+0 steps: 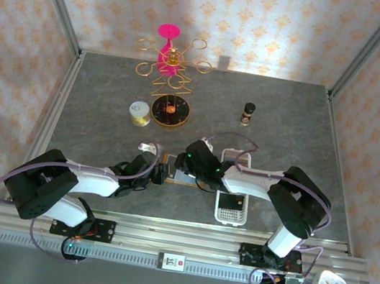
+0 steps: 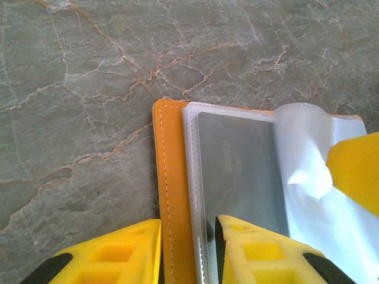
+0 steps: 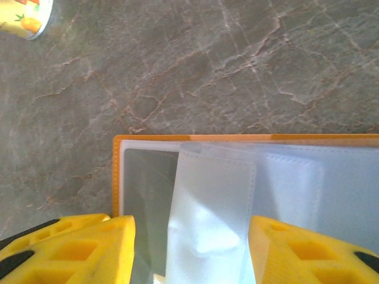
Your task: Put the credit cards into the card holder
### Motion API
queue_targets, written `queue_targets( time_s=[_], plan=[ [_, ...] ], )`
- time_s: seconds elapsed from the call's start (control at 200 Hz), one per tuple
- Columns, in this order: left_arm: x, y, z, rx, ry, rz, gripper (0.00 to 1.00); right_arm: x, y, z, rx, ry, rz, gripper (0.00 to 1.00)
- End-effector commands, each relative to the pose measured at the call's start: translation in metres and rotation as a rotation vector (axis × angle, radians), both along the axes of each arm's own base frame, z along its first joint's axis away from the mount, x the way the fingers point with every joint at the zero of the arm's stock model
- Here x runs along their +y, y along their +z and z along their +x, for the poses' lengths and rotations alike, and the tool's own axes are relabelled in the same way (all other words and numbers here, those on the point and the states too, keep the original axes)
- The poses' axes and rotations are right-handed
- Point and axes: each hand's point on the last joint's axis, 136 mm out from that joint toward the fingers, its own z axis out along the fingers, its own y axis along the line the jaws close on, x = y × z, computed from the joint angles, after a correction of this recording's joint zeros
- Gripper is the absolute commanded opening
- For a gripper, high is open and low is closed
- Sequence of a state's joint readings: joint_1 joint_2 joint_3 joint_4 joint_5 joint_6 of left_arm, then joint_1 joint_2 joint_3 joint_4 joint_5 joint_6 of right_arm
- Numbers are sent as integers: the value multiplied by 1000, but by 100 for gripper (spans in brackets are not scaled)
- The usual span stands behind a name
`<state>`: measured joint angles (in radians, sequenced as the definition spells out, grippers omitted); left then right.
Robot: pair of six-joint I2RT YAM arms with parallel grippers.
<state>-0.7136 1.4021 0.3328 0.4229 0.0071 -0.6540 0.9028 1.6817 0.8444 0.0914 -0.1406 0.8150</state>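
Slippage is your risk: left fingers (image 2: pixel 112 254) straddle the holder's (image 2: pixel 172 207) orange edge, grip unclear; right fingers (image 3: pixel 89 248) stand apart around a limp sleeve (image 3: pixel 210 201). Tug it and the card (image 2: pixel 237 171) beyond them slides out.

Reaching inward from the tabletop's (image 1: pixel 111 92) near edge, nearly meeting mid-table — yellow-fingered left gripper (image 2: pixel 186 236) with jaws narrowly apart, yellow-fingered right gripper (image 3: pixel 189 236) spread wider, both tilted downward.
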Motion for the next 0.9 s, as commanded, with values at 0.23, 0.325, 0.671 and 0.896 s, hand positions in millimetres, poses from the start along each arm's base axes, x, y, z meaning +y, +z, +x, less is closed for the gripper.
queue_targets(
  time_s=[0.23,0.325,0.671,0.896],
  plan=[
    [7,1,1,-17,23,15,30,15,28,2,-28,7,102,54],
    [7,2,1,-19,24,14,30,20,33,2,-27,15,138,54],
    [20,12,4,-62,78,40,30,55,46,4,-8,71,296,57],
    [38,25,5,-122,154,46,30,51,78,15,-133,92,259,64]
  ],
)
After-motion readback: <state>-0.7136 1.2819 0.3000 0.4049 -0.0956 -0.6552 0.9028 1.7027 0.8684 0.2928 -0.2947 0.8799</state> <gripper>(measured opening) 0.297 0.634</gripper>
